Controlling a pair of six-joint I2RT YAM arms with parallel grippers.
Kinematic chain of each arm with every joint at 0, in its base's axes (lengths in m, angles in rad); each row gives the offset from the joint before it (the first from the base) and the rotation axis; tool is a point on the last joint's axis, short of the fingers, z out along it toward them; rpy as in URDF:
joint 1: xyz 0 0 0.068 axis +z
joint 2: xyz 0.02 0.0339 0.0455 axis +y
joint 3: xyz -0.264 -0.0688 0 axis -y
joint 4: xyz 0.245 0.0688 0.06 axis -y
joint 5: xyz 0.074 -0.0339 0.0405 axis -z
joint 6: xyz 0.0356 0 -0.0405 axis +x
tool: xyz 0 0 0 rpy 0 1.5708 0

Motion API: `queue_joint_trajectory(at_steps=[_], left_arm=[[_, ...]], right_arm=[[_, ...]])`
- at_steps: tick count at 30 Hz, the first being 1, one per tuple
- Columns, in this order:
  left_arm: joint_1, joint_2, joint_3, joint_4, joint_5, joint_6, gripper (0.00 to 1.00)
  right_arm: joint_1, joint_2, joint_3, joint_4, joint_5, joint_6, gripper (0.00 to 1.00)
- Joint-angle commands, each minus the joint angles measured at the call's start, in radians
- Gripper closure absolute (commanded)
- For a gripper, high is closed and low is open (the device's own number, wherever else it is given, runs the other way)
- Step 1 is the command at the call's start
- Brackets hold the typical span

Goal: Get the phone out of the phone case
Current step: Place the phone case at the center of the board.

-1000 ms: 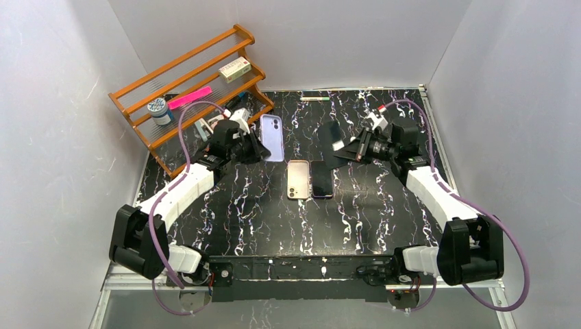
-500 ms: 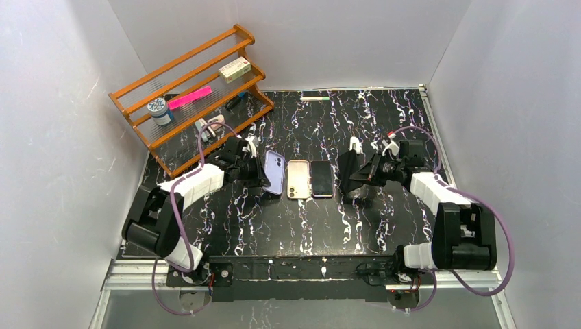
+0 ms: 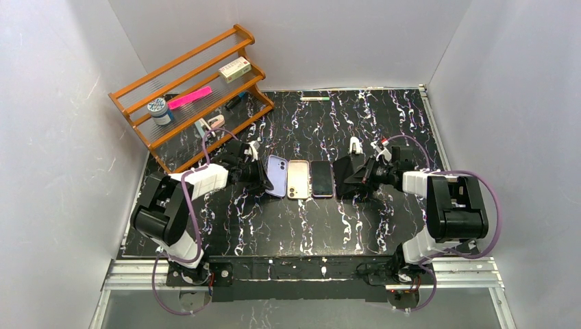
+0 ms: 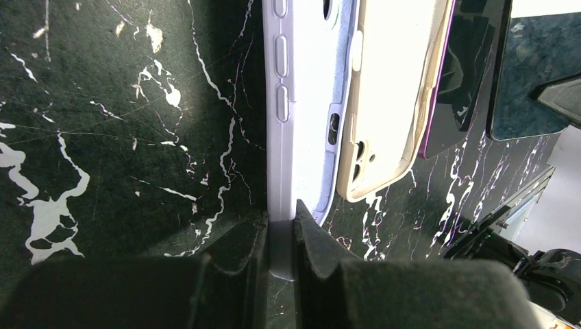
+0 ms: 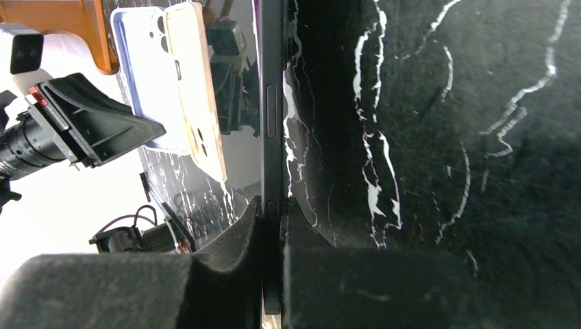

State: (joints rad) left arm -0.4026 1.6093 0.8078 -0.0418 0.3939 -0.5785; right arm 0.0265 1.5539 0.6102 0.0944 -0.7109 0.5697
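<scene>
**A:** Left wrist first, it's nearest. The left gripper point(image 4: 281, 233) is pinched tight on the thin side wall of the lilac phone case point(image 4: 308, 82), low against the worktop point(image 4: 103, 103).

**B:** And the phone?

**A:** On the right wrist view, the right gripper point(image 5: 272, 229) is clamped on the edge of a dark phone point(image 5: 272, 103), side buttons showing. From above, both sit mid-worktop, well off every edge. Between them lie a cream slab point(image 3: 298, 179), phone or case I can't tell, and a second dark handset point(image 3: 321, 179).

**B:** So it's out?

**A:** I'd judge so. Case and phone are apart, so this looks like the setting-down.

**B:** Next?

**A:** Probably part both pairs of fingers and lift away without nudging the row. The wooden rack point(image 3: 178, 62) in the far left corner is no concern.
</scene>
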Motion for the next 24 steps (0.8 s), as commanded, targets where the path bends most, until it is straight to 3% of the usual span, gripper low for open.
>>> queue_joint_trajectory(at_steps=[1,9,14,18,24], left_arm=[[-0.018,0.027,-0.025,0.016,0.047,-0.015,1.0],[-0.047,0.053,-0.024,0.022,0.05,-0.024,0.98],[-0.047,0.057,-0.023,-0.003,0.029,-0.009,0.9],[-0.047,0.054,-0.009,-0.048,-0.003,0.017,0.79],[-0.047,0.041,0.017,-0.12,-0.055,0.053,0.61]], right_arm=[[0.026,0.039,-0.028,0.136,-0.035,0.051,0.99],[0.061,0.085,-0.024,0.141,-0.041,0.049,0.98],[0.068,0.091,-0.023,0.097,-0.019,0.015,0.89],[0.069,0.078,-0.006,0.023,0.023,-0.038,0.7],[0.069,0.045,0.02,-0.082,0.091,-0.091,0.48]])
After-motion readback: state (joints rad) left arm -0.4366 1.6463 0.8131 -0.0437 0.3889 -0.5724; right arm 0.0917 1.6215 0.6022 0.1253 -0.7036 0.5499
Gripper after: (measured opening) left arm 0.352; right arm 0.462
